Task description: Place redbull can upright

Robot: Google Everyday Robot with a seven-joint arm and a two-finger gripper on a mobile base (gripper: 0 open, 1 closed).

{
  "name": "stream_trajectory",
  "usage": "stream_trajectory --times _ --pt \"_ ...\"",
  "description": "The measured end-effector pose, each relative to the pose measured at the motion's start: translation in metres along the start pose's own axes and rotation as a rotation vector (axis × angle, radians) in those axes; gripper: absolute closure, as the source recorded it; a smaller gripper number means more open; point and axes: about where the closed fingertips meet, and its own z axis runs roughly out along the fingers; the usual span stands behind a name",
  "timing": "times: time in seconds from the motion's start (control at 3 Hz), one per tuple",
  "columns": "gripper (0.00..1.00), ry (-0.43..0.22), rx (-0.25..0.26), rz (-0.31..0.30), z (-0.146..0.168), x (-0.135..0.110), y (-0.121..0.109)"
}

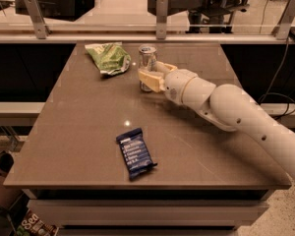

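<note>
The redbull can [147, 56], slim and silvery with a shiny rimmed top, stands upright at the back middle of the brown table [88, 127]. My gripper [148, 72] reaches in from the right on the white arm [226, 104]. Its cream fingers [150, 79] straddle the can's middle, one in front and one behind, opening around it. The near finger hides the can's middle. The can's base shows at table level below the finger.
A green chip bag [108, 57] lies just left of the can. A dark blue snack bar wrapper [135, 152] lies flat near the table's front edge. A rail with metal posts [161, 14] runs behind the table.
</note>
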Motion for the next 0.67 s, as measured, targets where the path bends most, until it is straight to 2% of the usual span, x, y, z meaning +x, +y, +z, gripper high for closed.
stream_trajectory --times 0.33,0.67 --pt "0.13 0.0 -0.003 0.0 0.0012 -0.0003 0.0016" --pt "0.0 0.0 -0.006 -0.001 0.0024 -0.0005 0.0032"
